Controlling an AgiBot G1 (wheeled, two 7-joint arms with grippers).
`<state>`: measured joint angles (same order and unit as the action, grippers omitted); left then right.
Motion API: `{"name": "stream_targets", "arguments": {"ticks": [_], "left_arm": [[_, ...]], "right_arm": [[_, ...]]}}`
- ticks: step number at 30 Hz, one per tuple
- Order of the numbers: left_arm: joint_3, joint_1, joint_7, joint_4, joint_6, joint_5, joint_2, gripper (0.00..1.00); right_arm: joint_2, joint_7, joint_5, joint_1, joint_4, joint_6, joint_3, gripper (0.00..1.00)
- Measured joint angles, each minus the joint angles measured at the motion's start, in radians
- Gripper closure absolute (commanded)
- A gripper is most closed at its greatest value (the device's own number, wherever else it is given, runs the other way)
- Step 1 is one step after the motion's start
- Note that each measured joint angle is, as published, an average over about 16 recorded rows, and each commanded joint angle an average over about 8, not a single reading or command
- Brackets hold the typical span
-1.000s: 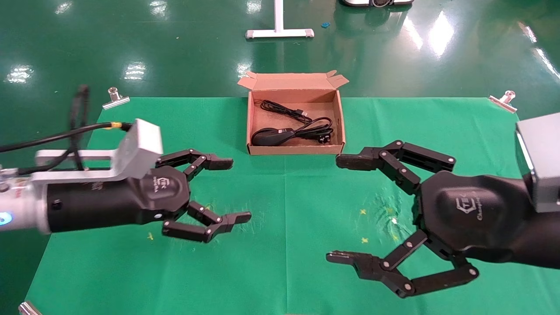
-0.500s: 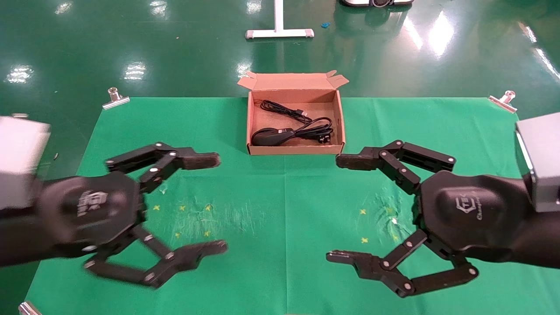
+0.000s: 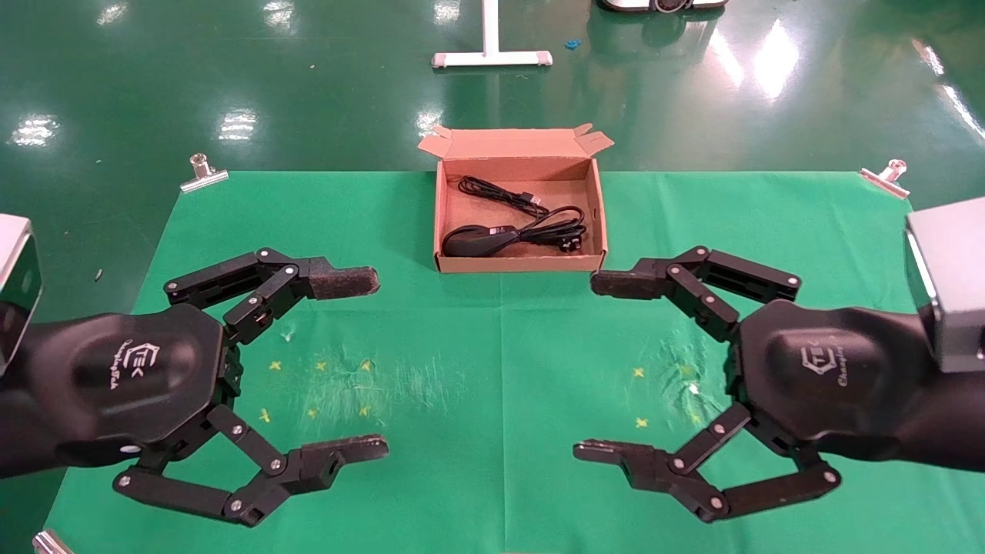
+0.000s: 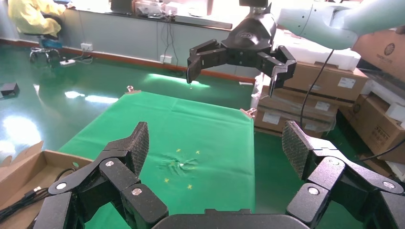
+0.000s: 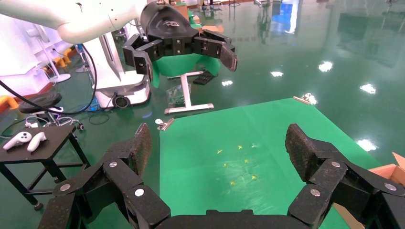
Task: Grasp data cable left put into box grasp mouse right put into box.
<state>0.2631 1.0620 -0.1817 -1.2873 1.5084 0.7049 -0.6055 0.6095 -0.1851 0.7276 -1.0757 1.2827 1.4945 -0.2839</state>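
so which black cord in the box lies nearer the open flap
The thin wire bundle, at the far end by the flap; the mouse with its cord lies nearer the robot inside the box.

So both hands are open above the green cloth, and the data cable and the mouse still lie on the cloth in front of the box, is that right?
Not quite. The head view shows the data cable and the mouse already inside the box, not on the cloth. The left hand and right hand are indeed open above the green cloth.

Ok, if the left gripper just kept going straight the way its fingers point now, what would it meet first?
Probably the right gripper. The left gripper is open and points across the green cloth at it, and nothing shows between them. The box lies off that line, farther from the robot.
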Motion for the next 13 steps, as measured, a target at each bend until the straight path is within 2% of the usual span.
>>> {"name": "stream_targets", "arguments": {"ticks": [13], "left_arm": [[0.01, 0.007, -0.004, 0.002, -0.008, 0.015, -0.003, 0.0]], "right_arm": [[0.0, 0.0, 0.0, 0.0, 0.0, 0.0, 0.0, 0.0]]}}
